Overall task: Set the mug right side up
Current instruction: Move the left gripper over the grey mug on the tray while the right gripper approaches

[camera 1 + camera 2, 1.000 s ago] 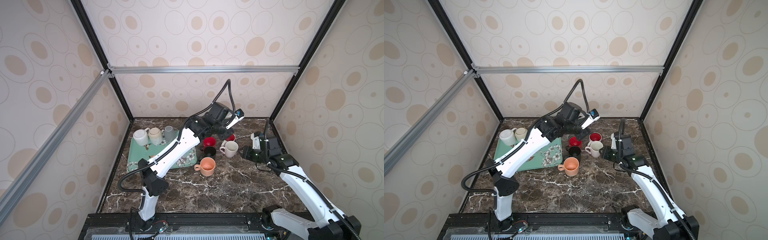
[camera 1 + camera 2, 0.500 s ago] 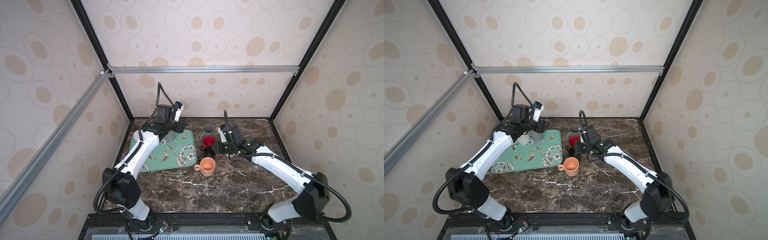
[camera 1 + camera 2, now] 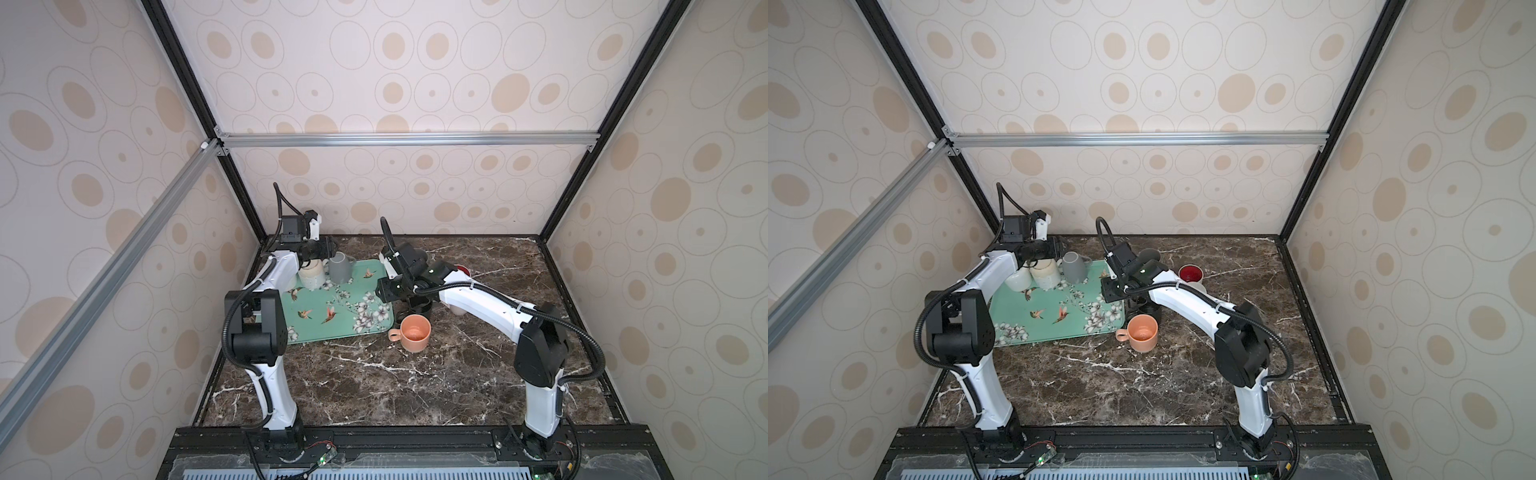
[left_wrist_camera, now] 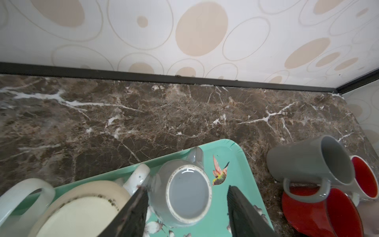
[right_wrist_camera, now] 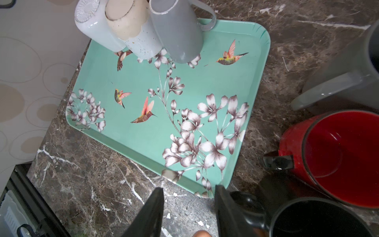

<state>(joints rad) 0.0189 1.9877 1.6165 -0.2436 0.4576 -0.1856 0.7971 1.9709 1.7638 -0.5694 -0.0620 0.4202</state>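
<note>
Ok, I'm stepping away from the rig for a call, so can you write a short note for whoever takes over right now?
Left tool: open, above and just behind the upturned base of the grey mug, not clamped on it.
Right tool: open and empty, next to the black mug handle.
Things: the grey mug, cream mug and white mug stand upside down in a row at the back of the tray.
Done: the orange mug, black mug and red mug stand upright off the tray.
Left: close on the grey mug, flip it and set it upright; the other two inverted mugs probably follow.
</note>
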